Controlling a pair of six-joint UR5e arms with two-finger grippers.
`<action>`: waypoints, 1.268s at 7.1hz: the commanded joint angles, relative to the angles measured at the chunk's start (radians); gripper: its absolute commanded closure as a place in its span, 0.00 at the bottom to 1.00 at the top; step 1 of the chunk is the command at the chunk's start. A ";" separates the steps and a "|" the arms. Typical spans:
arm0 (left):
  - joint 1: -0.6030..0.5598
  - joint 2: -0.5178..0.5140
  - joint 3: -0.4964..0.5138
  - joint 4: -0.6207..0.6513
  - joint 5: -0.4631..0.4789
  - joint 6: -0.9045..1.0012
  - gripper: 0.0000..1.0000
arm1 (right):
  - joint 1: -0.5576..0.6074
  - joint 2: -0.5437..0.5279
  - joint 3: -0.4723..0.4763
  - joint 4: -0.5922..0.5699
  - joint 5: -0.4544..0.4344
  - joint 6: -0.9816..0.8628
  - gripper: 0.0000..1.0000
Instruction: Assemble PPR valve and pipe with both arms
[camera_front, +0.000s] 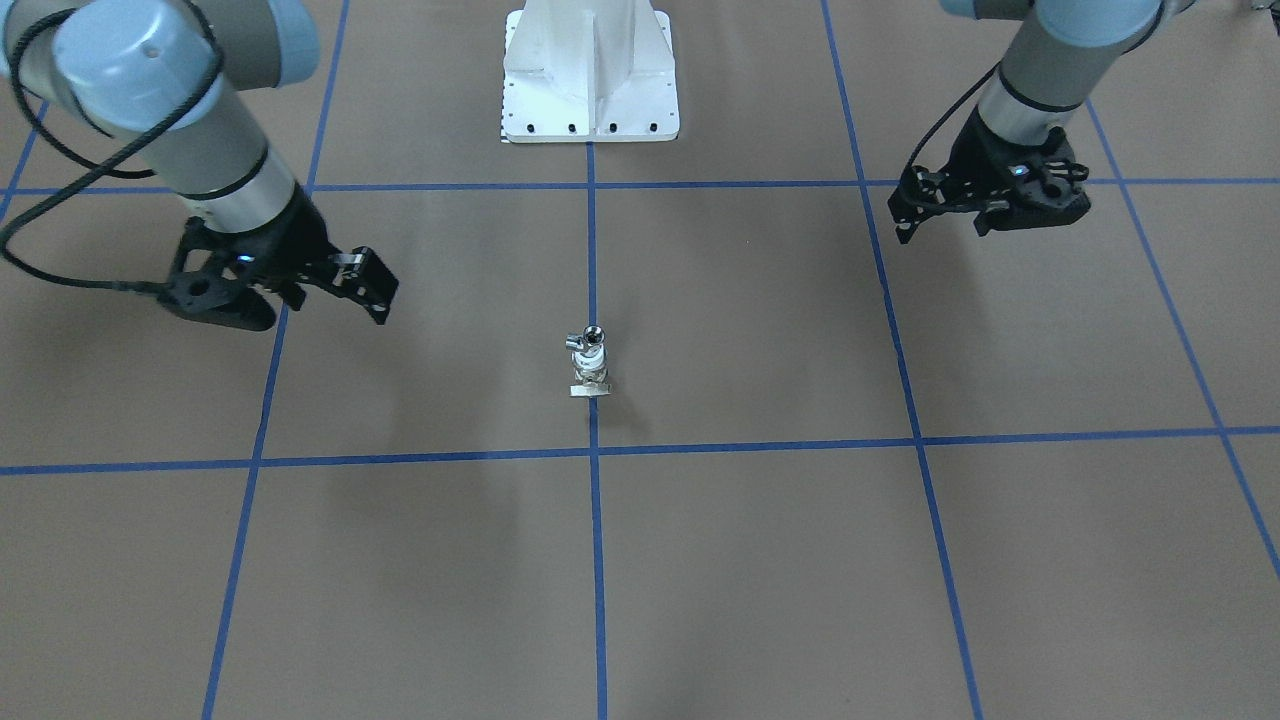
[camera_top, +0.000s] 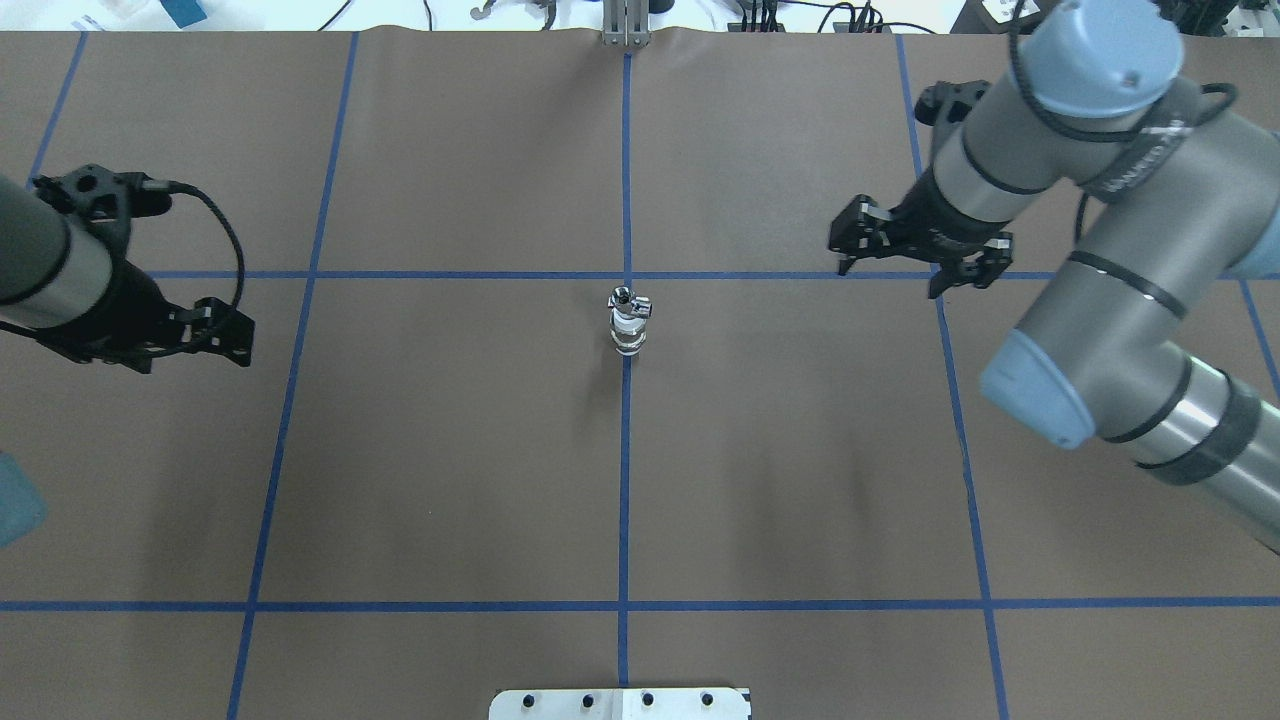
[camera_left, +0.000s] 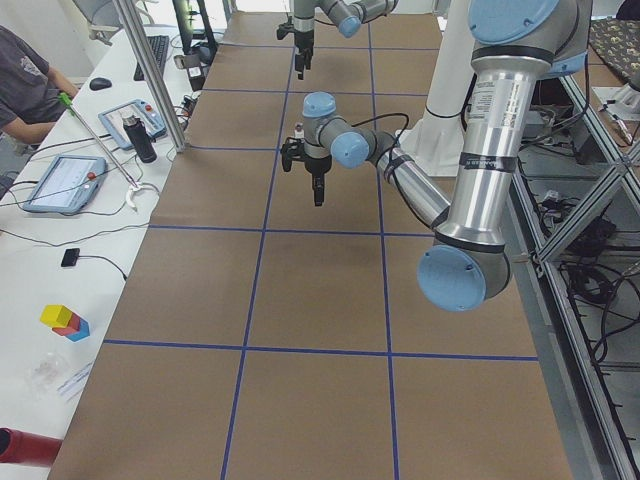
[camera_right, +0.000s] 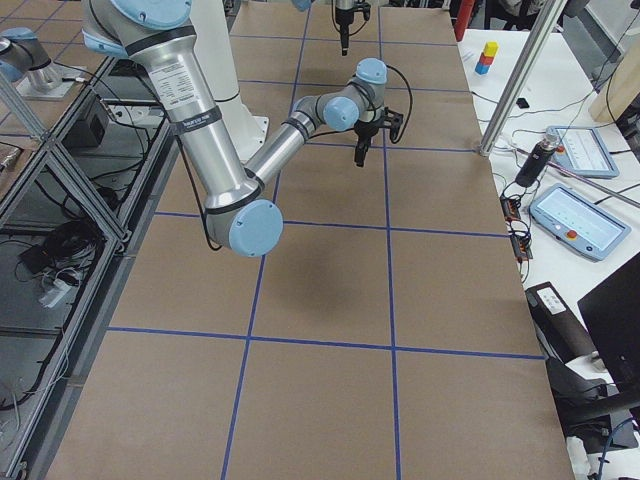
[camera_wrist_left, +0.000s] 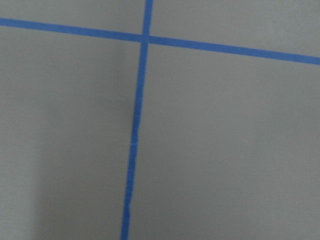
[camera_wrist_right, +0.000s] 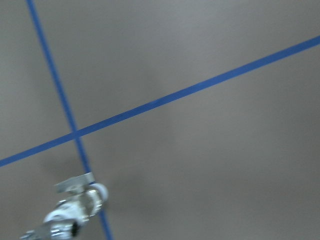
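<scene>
So the PPR valve (camera_front: 590, 376) is standing on end right in the middle of the front-facing frame, on the centre blue tape line (camera_front: 597, 560) of the bench (camera_front: 760, 560). The little chrome pipe (camera_front: 591, 339) sits on top of it, mouth up. They look joined to me, which would explain why nothing's holding them. The valve's flat tab pokes out at the bottom. The left arm's fingers (camera_front: 903, 215) hang spread open and empty at upper right of that frame. The right arm's fingers (camera_top: 850, 238) are spread wide and empty too, at upper right of the overhead frame. Both are well apart from the stack, I'd guess so nothing knocks it over. It looks tippy.
</scene>
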 joint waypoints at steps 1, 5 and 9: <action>-0.222 0.147 -0.009 -0.003 -0.161 0.353 0.00 | 0.169 -0.202 0.024 0.004 0.010 -0.385 0.00; -0.534 0.245 0.173 -0.003 -0.231 0.931 0.00 | 0.481 -0.352 -0.096 0.003 0.183 -0.959 0.00; -0.551 0.246 0.187 0.012 -0.230 0.929 0.00 | 0.535 -0.381 -0.111 0.004 0.205 -1.000 0.00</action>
